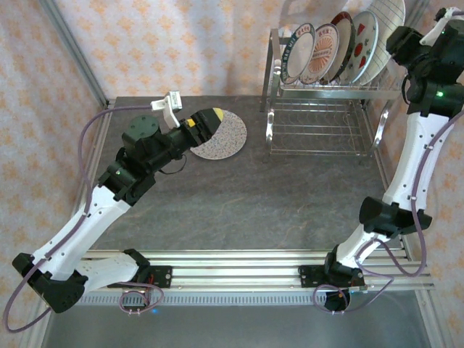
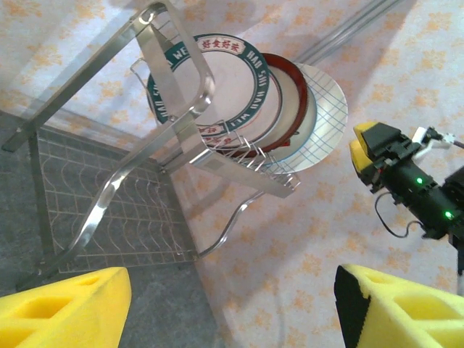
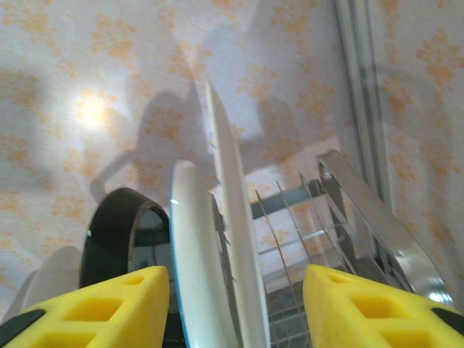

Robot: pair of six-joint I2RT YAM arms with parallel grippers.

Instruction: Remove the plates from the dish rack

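The left claw [image 1: 206,125] hangs wide and empty over a speckled plate [image 1: 226,141] lying flat on the counter [image 1: 254,203], while the other plates [image 1: 326,52] stand upright in the dish rack [image 1: 319,123], where the right claw [image 3: 235,308], parted, straddles two rims.

The left end effector [image 1: 209,123] hides part of the speckled plate [image 1: 230,139] lying under it. Between the right end effector's [image 3: 235,283] fingers, two plates [image 3: 196,254] stand edge-on, so their patterns cannot be told, and their lower halves are cut off. Just outside one finger [image 3: 109,304], a dark-rimmed plate [image 3: 109,212] is half hidden.
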